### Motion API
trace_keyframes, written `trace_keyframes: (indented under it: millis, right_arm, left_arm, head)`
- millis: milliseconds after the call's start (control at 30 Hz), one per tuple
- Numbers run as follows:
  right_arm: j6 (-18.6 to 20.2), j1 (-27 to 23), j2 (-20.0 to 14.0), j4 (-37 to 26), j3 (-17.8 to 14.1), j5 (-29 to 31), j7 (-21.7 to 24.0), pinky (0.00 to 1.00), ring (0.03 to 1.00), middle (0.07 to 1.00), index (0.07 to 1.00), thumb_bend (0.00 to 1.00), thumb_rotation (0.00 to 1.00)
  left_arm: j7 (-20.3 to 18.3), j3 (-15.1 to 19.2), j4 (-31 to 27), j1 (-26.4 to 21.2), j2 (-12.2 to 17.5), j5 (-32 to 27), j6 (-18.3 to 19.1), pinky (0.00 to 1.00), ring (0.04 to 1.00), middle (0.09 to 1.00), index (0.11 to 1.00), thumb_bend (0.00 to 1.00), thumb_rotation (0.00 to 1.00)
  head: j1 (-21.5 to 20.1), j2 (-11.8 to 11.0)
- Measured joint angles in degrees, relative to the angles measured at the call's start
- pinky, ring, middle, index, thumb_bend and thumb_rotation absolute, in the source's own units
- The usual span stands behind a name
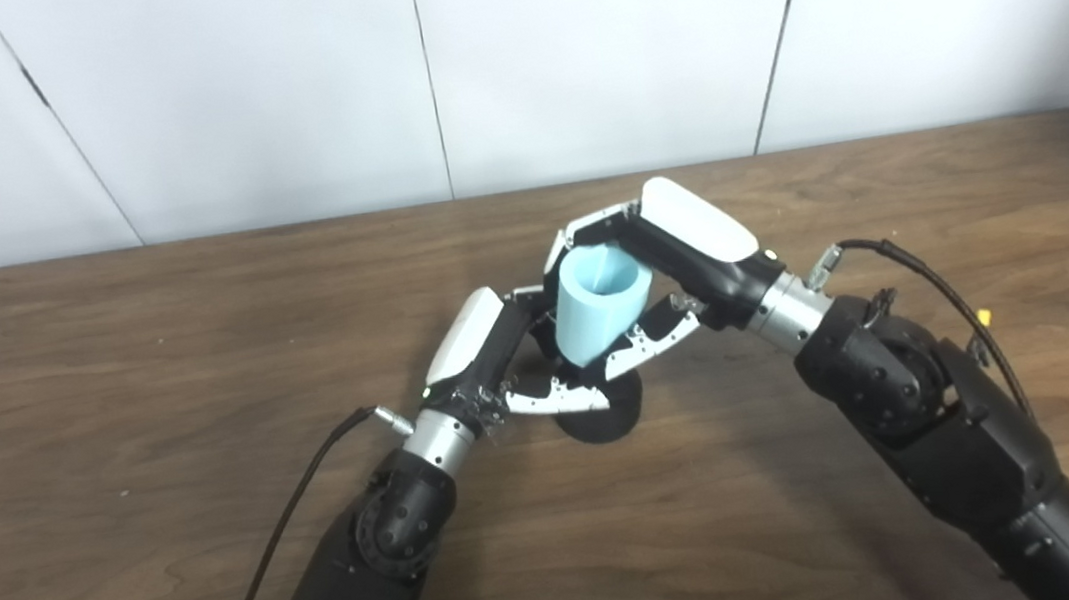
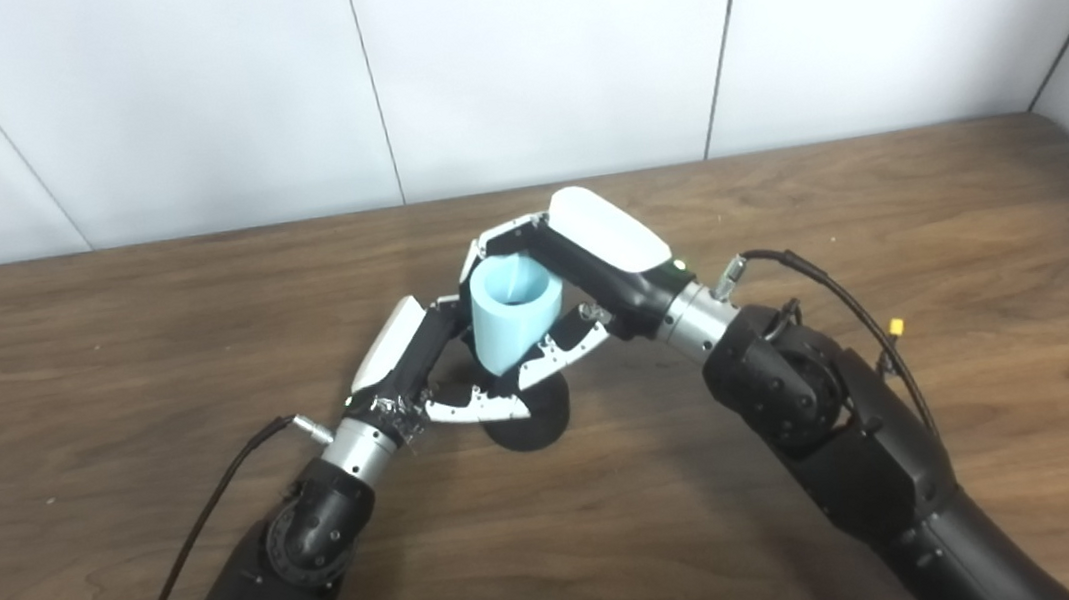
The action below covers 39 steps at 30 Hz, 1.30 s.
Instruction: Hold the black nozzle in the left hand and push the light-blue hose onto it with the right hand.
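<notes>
The left hand [image 1: 501, 359] reaches in over the middle of the wooden worktop [image 1: 102, 389], its fingers wrapped around the black nozzle [image 1: 600, 415], whose round base shows dark just under the thumb, close to the wood. Directly above it stands the light-blue hose [image 1: 599, 305], a short, tapering tube with its open mouth facing up and its narrow end down on the nozzle. The right hand [image 1: 666, 265] grips the hose, fingers curled around its far side. No writing is legible anywhere.
</notes>
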Motion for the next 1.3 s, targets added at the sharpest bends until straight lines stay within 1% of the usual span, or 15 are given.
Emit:
trace_keyframes:
  millis: [33,67,100,233,300,400,433,533,667,767,933,1000,1133,1300]
  right_arm:
    - [0.31,-0.63,-0.39,-0.13,0.42,-0.15,0.72,0.5,0.422,0.496,0.488,0.52,0.0]
    - [1.6,-1.36,-0.64,-0.7,0.87,-0.26,1.99,0.48,0.415,0.487,0.494,0.52,0.0]
    - [3.04,-1.94,-0.76,-1.44,1.24,-0.55,3.39,0.43,0.403,0.474,0.504,0.52,0.0]
    - [10.54,-4.05,-1.23,-4.51,2.58,-1.23,8.76,0.41,0.398,0.464,0.527,0.52,0.0]
    - [13.18,-4.8,-1.51,-5.51,3.16,-1.44,10.59,0.38,0.391,0.467,0.529,0.52,0.0]
    - [15.26,-5.62,-1.94,-6.23,4.1,-1.83,11.97,0.34,0.384,0.468,0.53,0.51,0.0]
    - [15.67,-5.84,-2.04,-6.44,4.35,-2.01,12.34,0.34,0.384,0.471,0.529,0.51,0.0]
    - [17.45,-5.92,-2.16,-7.14,4.67,-2.13,12.97,0.38,0.393,0.484,0.506,0.52,0.0]
    - [17.69,-5.69,-2.36,-7.31,4.89,-2.23,12.98,0.39,0.399,0.502,0.494,0.52,0.0]
    - [17.74,-5.51,-2.37,-7.3,4.83,-2.19,12.97,0.37,0.391,0.496,0.5,0.52,0.0]
    - [18.26,-4.61,-2.07,-7.4,4.13,-1.9,12.77,0.39,0.402,0.502,0.499,0.52,0.0]
    - [20.11,-3.6,-1.49,-7.56,3.61,-1.52,12.6,0.39,0.405,0.506,0.496,0.52,0.0]
    - [22.02,-2.08,-0.44,-8.09,2.76,-1.43,12.01,0.38,0.403,0.506,0.499,0.52,0.0]
    - [22.02,-1.74,-0.41,-8.13,2.76,-1.24,11.37,0.39,0.409,0.506,0.493,0.52,0.0]
  left_arm:
    - [0.0,0.02,-0.01,-0.01,0.0,0.0,0.01,0.43,0.429,0.466,0.526,0.5,0.0]
    - [0.01,0.06,-0.06,0.0,0.01,-0.01,0.02,0.43,0.429,0.466,0.526,0.5,0.0]
    - [0.02,0.09,-0.11,0.0,0.02,-0.01,0.06,0.43,0.428,0.465,0.527,0.5,0.0]
    - [0.11,0.16,-0.19,-0.02,0.0,-0.03,0.09,0.43,0.427,0.465,0.527,0.5,0.0]
    - [0.12,0.16,-0.19,-0.01,-0.02,-0.03,0.14,0.43,0.426,0.465,0.527,0.5,0.0]
    - [0.11,0.16,-0.19,0.02,-0.02,-0.03,0.22,0.44,0.429,0.466,0.527,0.5,0.0]
    - [0.12,0.16,-0.19,0.03,-0.02,-0.02,0.22,0.43,0.429,0.465,0.528,0.5,0.0]
    - [0.12,0.16,-0.17,0.05,-0.02,-0.02,0.22,0.43,0.427,0.467,0.528,0.5,0.0]
    - [0.1,0.16,-0.14,0.08,0.03,-0.01,0.22,0.42,0.424,0.468,0.528,0.5,0.0]
    - [0.11,0.16,-0.08,0.07,0.03,0.0,0.2,0.43,0.428,0.467,0.528,0.5,0.0]
    - [0.09,0.16,-0.04,0.06,-0.03,-0.01,0.16,0.43,0.43,0.468,0.527,0.5,0.0]
    - [0.09,0.16,0.03,0.02,-0.09,0.0,0.09,0.43,0.431,0.467,0.528,0.5,0.0]
    - [0.08,0.14,0.13,0.01,-0.07,0.03,-0.01,0.44,0.435,0.466,0.527,0.5,0.0]
    - [0.03,0.13,0.09,0.02,-0.08,0.07,0.05,0.44,0.435,0.466,0.524,0.5,0.0]
  head:
    - [0.0,0.0]
    - [0.0,0.09]
    - [0.0,0.09]
    - [0.0,0.18]
    - [0.09,0.26]
    - [0.09,0.26]
    - [0.09,0.26]
    - [0.09,0.35]
    - [0.0,0.35]
    - [0.09,0.35]
    - [0.18,0.44]
    - [0.18,0.44]
    - [0.18,0.44]
    - [0.26,0.79]
